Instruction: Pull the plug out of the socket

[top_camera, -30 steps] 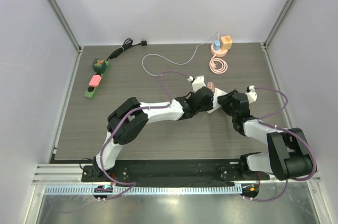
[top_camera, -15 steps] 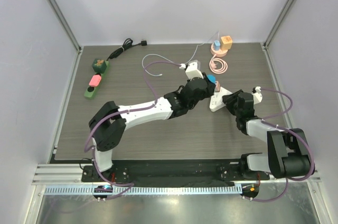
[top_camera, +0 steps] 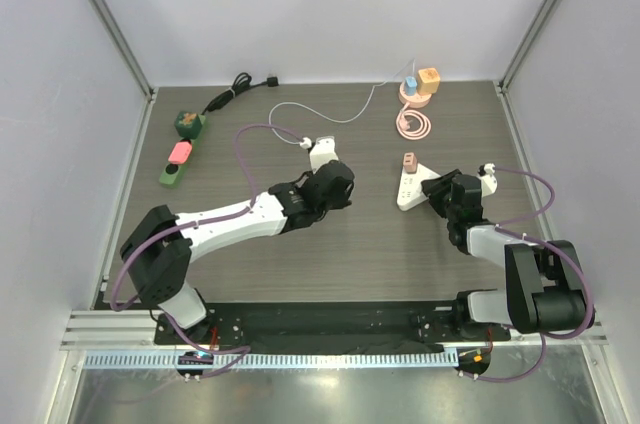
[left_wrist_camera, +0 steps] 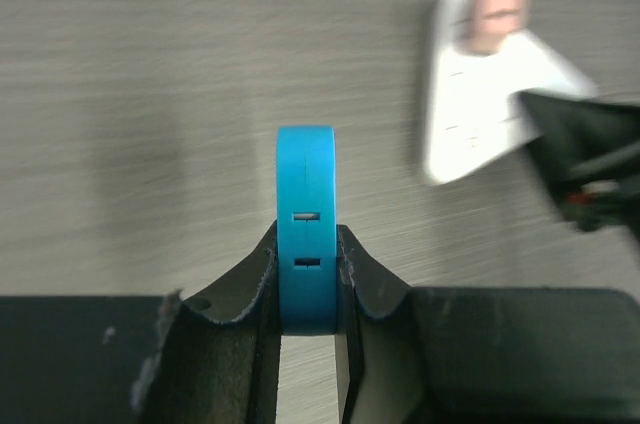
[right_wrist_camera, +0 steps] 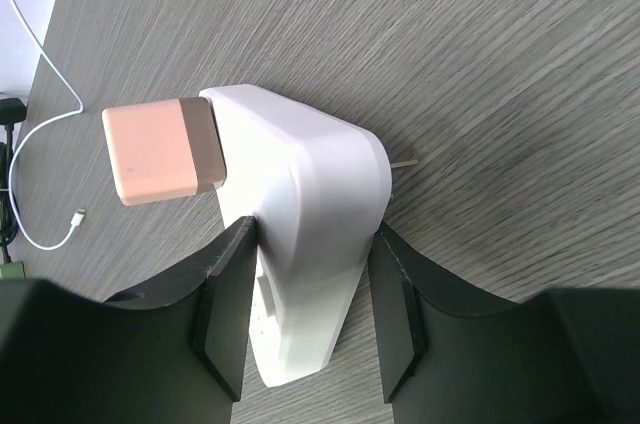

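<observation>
My left gripper [left_wrist_camera: 306, 289] is shut on a blue plug [left_wrist_camera: 306, 229], held edge-on above the bare table. This plug is apart from the white socket strip [left_wrist_camera: 478, 104], which lies blurred at the upper right of the left wrist view. From above, the left gripper [top_camera: 338, 187] sits left of the socket strip [top_camera: 410, 191] and hides the blue plug. A pink plug [right_wrist_camera: 160, 151] is still seated in the end of the socket strip [right_wrist_camera: 300, 214]. My right gripper [right_wrist_camera: 312, 254] is shut on the strip's sides.
A green strip with pink and dark blocks [top_camera: 178, 151] lies at the far left, next to a black cable [top_camera: 240, 86]. A white cable [top_camera: 320, 110] loops across the back. A pink coil [top_camera: 414, 124] and a small orange-and-blue stand [top_camera: 420, 85] sit at the back right.
The left arm has drawn back to the left with the blue plug in its jaws, away from the socket strip. The right gripper has kept its hold on the strip.
</observation>
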You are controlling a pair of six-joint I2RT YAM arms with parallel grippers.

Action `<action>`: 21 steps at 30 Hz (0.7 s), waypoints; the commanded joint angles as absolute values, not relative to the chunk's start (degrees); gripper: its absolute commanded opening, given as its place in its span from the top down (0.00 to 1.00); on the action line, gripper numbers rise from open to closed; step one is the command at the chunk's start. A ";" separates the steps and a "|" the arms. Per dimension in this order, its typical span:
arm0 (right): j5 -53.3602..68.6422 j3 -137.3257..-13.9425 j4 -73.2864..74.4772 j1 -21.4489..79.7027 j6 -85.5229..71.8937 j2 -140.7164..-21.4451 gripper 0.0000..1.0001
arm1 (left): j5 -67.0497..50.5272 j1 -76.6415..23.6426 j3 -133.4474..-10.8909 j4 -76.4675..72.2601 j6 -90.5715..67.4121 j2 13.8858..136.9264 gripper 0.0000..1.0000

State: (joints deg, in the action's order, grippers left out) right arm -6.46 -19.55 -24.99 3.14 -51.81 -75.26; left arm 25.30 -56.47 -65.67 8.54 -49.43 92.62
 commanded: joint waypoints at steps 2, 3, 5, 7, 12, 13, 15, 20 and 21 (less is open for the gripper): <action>-9.49 -17.93 -14.42 2.90 -47.20 -77.70 0.99 | 38.19 -56.60 -65.31 29.16 -49.56 90.26 1.00; -9.58 -17.76 -14.41 2.90 -47.37 -77.52 0.99 | 39.54 -56.60 -64.52 33.62 -50.53 90.44 1.00; -9.67 -17.58 -14.59 2.90 -47.55 -77.34 0.99 | 41.82 -56.60 -63.46 38.12 -52.81 91.23 1.00; -9.67 -17.58 -14.50 2.90 -47.72 -77.34 0.99 | 42.45 -57.30 -61.44 40.24 -54.75 91.40 1.00; -9.76 -17.67 -13.89 2.90 -48.16 -77.17 0.99 | 47.44 -61.78 -57.76 47.79 -63.01 89.74 1.00; -9.49 -17.67 -13.97 2.90 -48.16 -77.25 0.99 | 48.85 -62.83 -57.31 48.60 -63.89 89.13 1.00; -9.40 -17.84 -13.89 2.99 -48.16 -77.34 0.99 | 50.97 -62.84 -55.21 48.87 -64.42 86.33 1.00; -9.32 -18.02 -13.62 2.99 -47.81 -77.43 0.99 | 54.32 -57.94 -52.47 49.82 -65.82 82.53 1.00; -9.32 -17.93 -13.88 2.90 -47.90 -77.43 0.99 | 53.53 -55.92 -52.47 50.79 -66.53 82.62 1.00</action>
